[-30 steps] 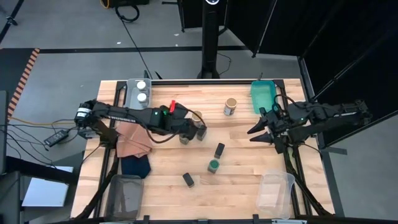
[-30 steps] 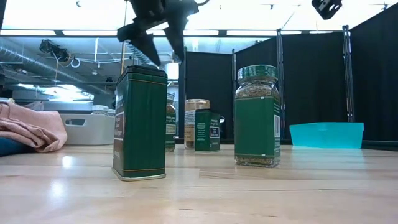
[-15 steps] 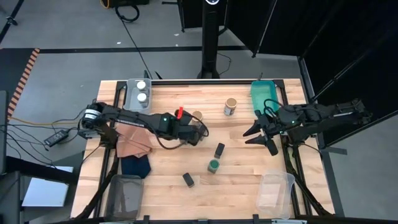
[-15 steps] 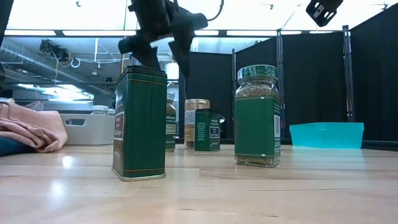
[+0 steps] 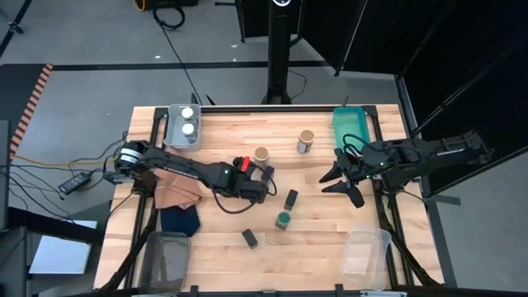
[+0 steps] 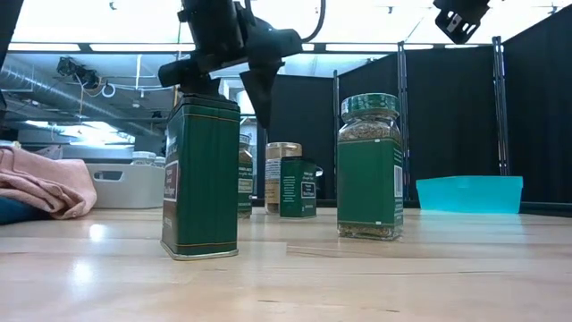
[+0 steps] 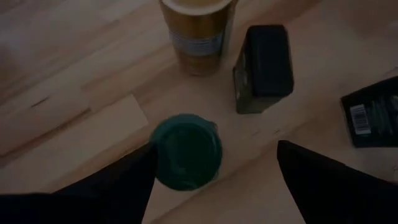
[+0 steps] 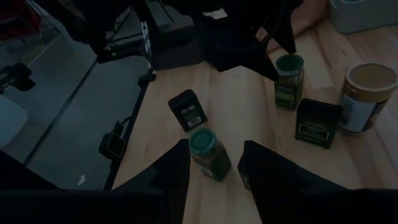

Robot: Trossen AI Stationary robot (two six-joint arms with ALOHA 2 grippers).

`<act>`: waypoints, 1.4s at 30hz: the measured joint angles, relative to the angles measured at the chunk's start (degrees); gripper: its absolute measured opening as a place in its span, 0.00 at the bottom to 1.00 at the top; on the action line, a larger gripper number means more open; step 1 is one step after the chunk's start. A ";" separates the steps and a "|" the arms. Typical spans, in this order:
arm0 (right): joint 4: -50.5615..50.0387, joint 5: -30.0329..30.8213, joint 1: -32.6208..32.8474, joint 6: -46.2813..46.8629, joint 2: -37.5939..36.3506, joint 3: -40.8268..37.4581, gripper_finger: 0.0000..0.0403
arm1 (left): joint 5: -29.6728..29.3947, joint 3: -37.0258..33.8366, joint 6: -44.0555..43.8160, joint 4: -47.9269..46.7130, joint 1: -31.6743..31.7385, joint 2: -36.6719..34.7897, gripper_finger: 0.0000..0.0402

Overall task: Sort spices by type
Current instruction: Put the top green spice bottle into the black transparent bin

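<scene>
left gripper point(image 5: 262, 191) hangs above a green-lidded jar point(image 7: 186, 151) at mid-surface, jaws apart on either side of it and not clamped; a tan-lidded jar point(image 5: 261, 155) and a black tin point(image 5: 291, 199) stand close by. right gripper point(image 5: 340, 176) hovers near the teal tray point(image 5: 350, 128), jaws apart.

Light wood table point(image 5: 322, 231) under a mixed bunch of bits: pinkish-brown cloth point(image 5: 176, 188) bunched up near the left edge, navy cloth point(image 5: 179, 220) right next to it toward the front. Grey bin point(image 5: 172, 117) at the back-left corner, teal tray point(image 5: 350, 126) at the back-right corner, plus a dark smoky tub point(image 5: 166, 259) at the front-left and a clear tub point(image 5: 365, 255) at the front-right. Beyond that, grey floor with loose cables point(image 5: 49, 169) on the left, a black stand post point(image 5: 280, 62) behind the table, and black curtains point(image 6: 451, 125) with ceiling lights point(image 6: 107, 22) in the room behind.
</scene>
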 joint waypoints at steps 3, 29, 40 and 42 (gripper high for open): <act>0.03 -0.02 0.01 0.00 0.07 0.00 0.40 | -0.02 0.00 0.00 0.04 -0.15 0.84 0.83; 0.42 -1.09 0.01 -0.17 0.15 0.00 0.40 | -3.85 2.95 -1.59 -4.36 -0.20 2.45 0.83; 0.40 -1.09 0.02 -0.18 0.15 0.00 0.40 | -3.91 -3.77 -1.43 3.99 -0.20 2.45 0.83; 0.40 -1.09 0.01 -0.20 0.15 0.00 0.40 | -3.91 -4.51 -1.44 4.05 -0.20 2.45 0.83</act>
